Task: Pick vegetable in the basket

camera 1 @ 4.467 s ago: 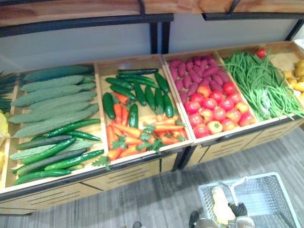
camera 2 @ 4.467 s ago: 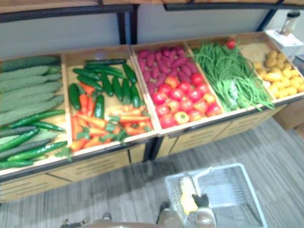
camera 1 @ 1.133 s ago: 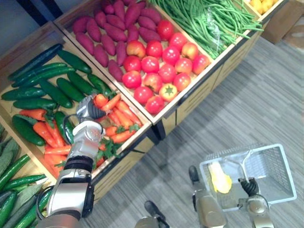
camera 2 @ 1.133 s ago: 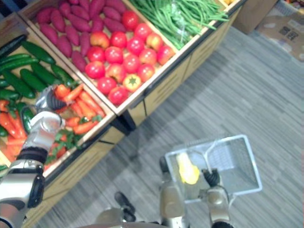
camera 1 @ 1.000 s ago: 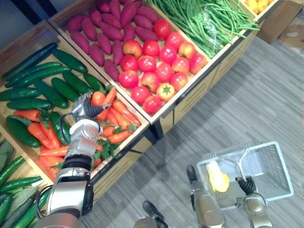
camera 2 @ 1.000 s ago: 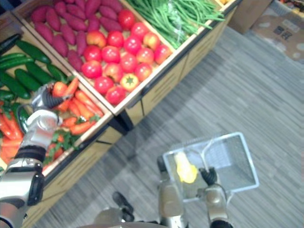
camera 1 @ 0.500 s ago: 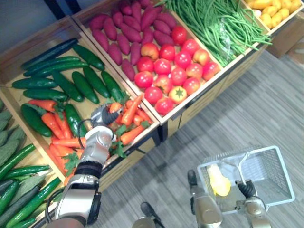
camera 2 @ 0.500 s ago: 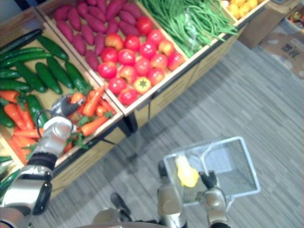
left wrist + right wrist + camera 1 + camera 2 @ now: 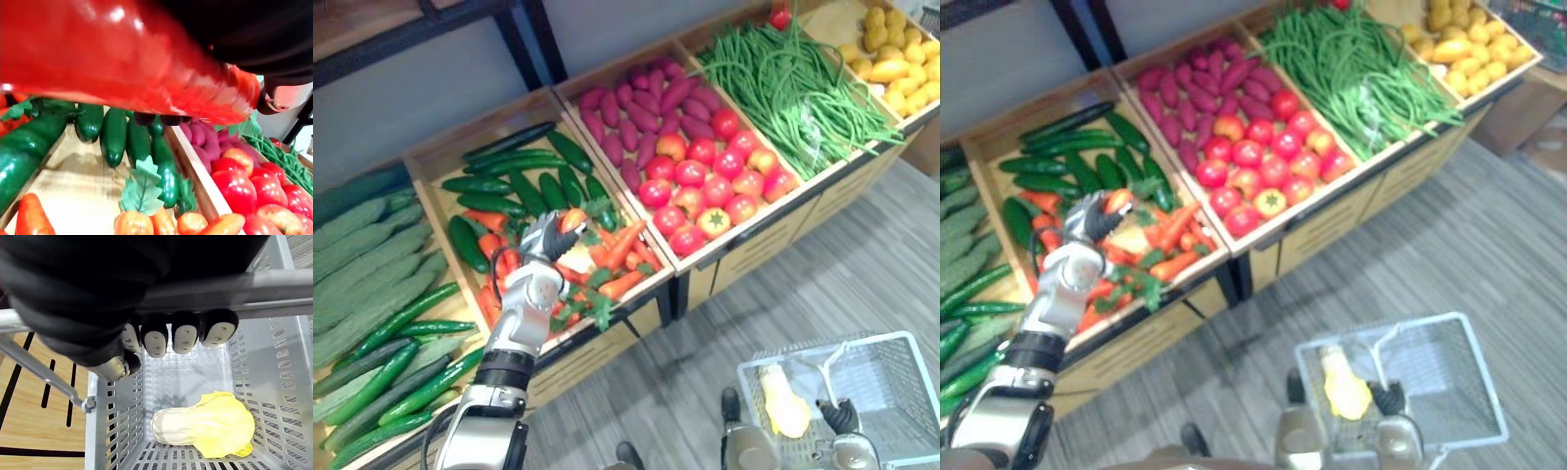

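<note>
My left hand (image 9: pixel 546 243) is over the wooden crate (image 9: pixel 436 200) of carrots and dark cucumbers, fingers curled round an orange carrot (image 9: pixel 573 220). Seen from the left wrist, that carrot (image 9: pixel 122 63) lies right across the hand, with the crate's cucumbers (image 9: pixel 113 134) beyond it. Low at the right, my right hand (image 9: pixel 843 419) is shut on the handle (image 9: pixel 234 289) of a grey plastic basket (image 9: pixel 893 390). A pale yellow cabbage (image 9: pixel 205 431) lies in the basket.
To the right of the carrot crate stand a crate of tomatoes (image 9: pixel 710 186) and purple sweet potatoes (image 9: pixel 646 108), one of green beans (image 9: pixel 803 88) and one of yellow produce (image 9: pixel 886 59). Long pale and green cucumbers (image 9: pixel 362 264) fill the crate at the left. Grey floor (image 9: pixel 656 392) separates the stand from the basket.
The camera has swung, shifting the whole stand in view. My left hand's fingers have curled tighter round the carrot among the carrots. The right hand keeps hold of the basket handle.
</note>
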`<state>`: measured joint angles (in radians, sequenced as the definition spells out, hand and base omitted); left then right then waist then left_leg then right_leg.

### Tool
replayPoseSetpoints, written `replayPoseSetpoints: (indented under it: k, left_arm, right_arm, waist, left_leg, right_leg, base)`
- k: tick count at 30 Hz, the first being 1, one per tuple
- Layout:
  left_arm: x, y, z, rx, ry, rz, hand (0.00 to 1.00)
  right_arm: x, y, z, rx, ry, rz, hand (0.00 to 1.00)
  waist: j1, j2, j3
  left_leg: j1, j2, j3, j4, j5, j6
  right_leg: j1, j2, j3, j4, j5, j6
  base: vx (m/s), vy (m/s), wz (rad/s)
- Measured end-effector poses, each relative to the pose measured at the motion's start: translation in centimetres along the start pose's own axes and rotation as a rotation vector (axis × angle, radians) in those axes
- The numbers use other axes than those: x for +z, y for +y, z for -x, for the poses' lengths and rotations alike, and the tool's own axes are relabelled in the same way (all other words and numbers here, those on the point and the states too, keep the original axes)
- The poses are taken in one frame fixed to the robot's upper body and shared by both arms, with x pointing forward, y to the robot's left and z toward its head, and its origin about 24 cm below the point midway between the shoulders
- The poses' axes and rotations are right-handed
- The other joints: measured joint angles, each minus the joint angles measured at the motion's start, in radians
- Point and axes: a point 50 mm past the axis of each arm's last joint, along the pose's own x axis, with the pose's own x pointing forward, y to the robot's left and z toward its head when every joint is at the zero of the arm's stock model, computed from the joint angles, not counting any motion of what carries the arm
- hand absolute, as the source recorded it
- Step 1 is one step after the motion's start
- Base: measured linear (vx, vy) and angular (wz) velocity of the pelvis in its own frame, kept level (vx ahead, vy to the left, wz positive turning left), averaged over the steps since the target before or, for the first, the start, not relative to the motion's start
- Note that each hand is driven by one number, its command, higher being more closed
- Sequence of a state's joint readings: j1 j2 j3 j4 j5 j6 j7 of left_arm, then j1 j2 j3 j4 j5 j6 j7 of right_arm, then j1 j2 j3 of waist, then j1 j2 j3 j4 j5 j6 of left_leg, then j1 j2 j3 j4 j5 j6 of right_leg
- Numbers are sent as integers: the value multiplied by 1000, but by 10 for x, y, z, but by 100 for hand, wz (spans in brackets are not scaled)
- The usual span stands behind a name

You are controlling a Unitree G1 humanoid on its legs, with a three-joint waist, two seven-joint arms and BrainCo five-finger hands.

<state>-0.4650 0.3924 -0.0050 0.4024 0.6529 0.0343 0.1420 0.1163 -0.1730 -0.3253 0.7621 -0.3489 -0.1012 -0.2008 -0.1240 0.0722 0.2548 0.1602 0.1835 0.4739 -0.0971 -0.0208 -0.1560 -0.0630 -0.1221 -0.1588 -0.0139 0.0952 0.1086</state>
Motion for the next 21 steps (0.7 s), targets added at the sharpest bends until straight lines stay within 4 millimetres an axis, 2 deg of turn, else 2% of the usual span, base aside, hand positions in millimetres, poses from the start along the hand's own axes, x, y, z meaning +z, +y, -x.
replayPoseSetpoints:
  k: [5,10,14,21]
  left_arm:
    - [9,7,-1,32,-39,7,100]
    - [14,12,0,52,-62,8,100]
    - [7,7,5,37,-43,3,100]
    - [9,13,5,73,-53,8,100]
  right_arm:
    - [-8,0,4,-15,32,-17,100]
    - [-11,0,5,-13,41,-12,100]
    - [-16,2,6,-6,60,-9,100]
    - [-20,4,7,0,76,-7,100]
  waist:
    - [19,-1,-10]
    - [22,-7,-22]
    - [22,-13,-45]
    - [22,-24,-52]
  left_leg:
    - [-1,-2,-20,0,10,1]
    - [-1,-10,-30,0,15,5]
    - [-3,-11,-35,0,15,5]
    - [-4,-11,-45,0,14,4]
  right_leg:
    - [10,-3,-15,0,0,0]
    - [17,-5,-27,-3,0,0]
    - [17,-5,-27,-9,1,0]
    - [30,-4,-32,-22,3,2]
  base:
    - [-40,-30,12]
    - [-27,-21,6]
    - [0,0,0]
    - [0,-11,3]
